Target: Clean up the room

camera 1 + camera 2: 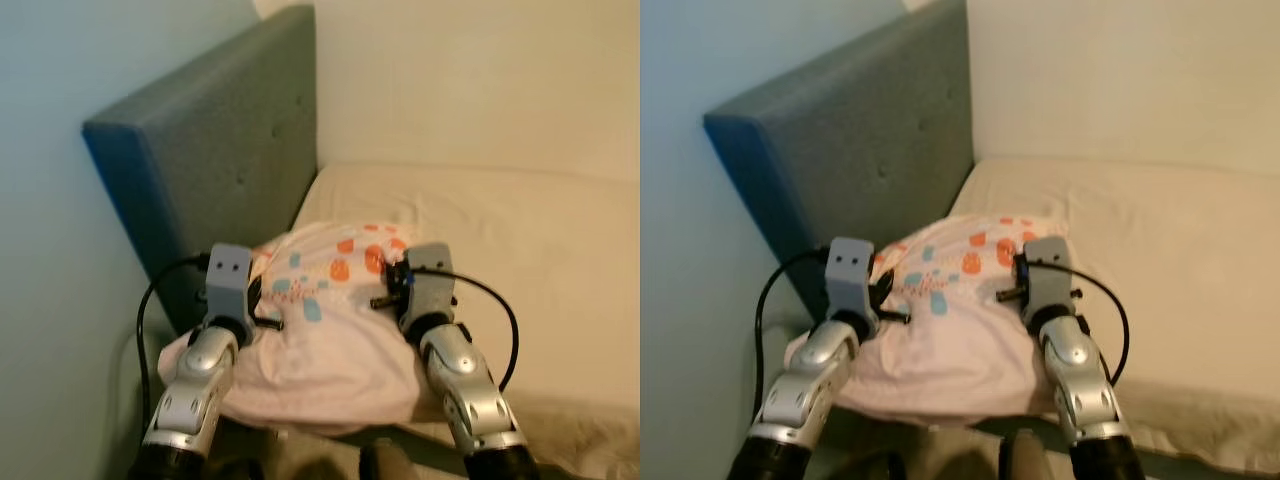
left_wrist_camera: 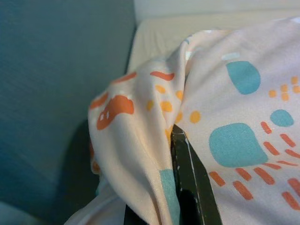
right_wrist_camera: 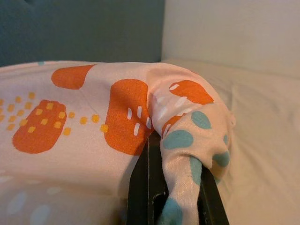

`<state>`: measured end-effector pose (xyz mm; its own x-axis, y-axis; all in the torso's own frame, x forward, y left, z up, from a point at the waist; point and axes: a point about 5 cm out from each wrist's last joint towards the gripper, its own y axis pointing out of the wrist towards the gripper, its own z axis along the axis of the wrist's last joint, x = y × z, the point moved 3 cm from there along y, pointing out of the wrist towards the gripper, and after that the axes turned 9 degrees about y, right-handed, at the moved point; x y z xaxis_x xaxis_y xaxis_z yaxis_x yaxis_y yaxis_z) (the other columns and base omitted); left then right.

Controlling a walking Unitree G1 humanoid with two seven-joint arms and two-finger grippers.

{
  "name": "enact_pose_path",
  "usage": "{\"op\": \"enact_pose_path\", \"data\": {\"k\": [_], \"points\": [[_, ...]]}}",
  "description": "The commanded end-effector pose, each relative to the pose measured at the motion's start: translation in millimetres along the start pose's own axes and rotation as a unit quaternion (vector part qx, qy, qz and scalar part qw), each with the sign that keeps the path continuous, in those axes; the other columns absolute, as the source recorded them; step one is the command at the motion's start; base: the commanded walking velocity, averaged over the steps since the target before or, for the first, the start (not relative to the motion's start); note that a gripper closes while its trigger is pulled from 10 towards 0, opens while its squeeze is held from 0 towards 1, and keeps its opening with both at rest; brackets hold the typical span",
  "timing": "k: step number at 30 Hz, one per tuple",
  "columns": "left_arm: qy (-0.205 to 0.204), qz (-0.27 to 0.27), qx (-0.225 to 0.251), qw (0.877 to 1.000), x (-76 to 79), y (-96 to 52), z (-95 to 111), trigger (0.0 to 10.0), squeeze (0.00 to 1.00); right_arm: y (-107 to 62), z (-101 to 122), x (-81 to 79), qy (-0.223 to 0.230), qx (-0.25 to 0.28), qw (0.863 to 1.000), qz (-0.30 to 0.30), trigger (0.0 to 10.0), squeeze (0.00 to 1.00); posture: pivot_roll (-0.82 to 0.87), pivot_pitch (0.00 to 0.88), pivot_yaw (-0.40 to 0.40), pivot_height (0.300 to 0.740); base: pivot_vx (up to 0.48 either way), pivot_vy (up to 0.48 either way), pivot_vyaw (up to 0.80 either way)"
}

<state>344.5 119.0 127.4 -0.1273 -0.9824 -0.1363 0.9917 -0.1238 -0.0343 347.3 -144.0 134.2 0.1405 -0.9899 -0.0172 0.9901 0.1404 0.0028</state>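
Pillow [image 1: 320, 345] in a pink patterned case, held up by the mattress [image 1: 530, 260] corner near the grey headboard [image 1: 220, 150], gripped at its left and right sides, probably for lifting level. From the left wrist: left jaws clamped on a fold of case draped over one black finger [image 2: 190, 173]. From the right wrist: right jaws closed on a bunched corner, cloth pinched between.

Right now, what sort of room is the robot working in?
Most likely a bedroom: a grey-blue padded headboard stands against the wall, a bare cream mattress lies beside it, and both grippers hold a patterned pillow.
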Motion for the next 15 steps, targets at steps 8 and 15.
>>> {"op": "enact_pose_path", "data": {"k": [8,15], "points": [[0.015,0.015,0.023,1.0,-9.0,1.0,9.0,10.0,0.0,-0.2,16.4,15.6,0.004,0.041,0.999,-0.035,10.0,0.0,-0.13,0.054,0.046,0.572,0.0,0.0,0.0],[0.015,0.014,0.018,1.0,-7.6,0.6,7.3,10.0,0.0,-1.5,15.9,16.3,0.004,0.041,0.999,-0.036,10.0,0.0,-0.13,0.06,0.045,0.572,0.0,0.0,0.0]]}}
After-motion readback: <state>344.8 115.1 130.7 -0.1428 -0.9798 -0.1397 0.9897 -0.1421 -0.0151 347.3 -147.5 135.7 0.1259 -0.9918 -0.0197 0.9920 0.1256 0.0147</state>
